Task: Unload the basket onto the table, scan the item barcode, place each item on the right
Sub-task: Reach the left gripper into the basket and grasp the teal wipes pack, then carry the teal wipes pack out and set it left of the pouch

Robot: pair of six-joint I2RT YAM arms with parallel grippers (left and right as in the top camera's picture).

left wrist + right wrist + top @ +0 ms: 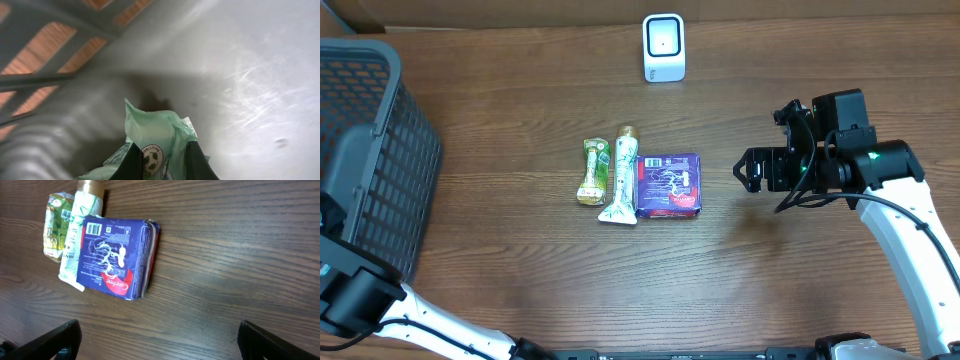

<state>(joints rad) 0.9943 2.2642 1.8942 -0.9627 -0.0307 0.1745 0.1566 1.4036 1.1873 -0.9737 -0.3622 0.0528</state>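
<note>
- Grips a pale green packet [155, 132] in the left tool [165, 167], fingers together on its wrapper, low inside the grey basket [370, 140] at the desk's left edge.
- Holds the right tool [744, 171] spread apart and empty, toward the right edge.
- Lift straight up, clear of the mesh wall; watch for the soft wrapper slipping; find the barcode, not visible here, and face it to the white scanner [663, 47] at the far edge.
- Counts one basket, one scanner, one gripped packet, and three items mid-desk, side by side: yellow-green sachet [592, 172], tube [621, 176], purple pack [669, 186].
</note>
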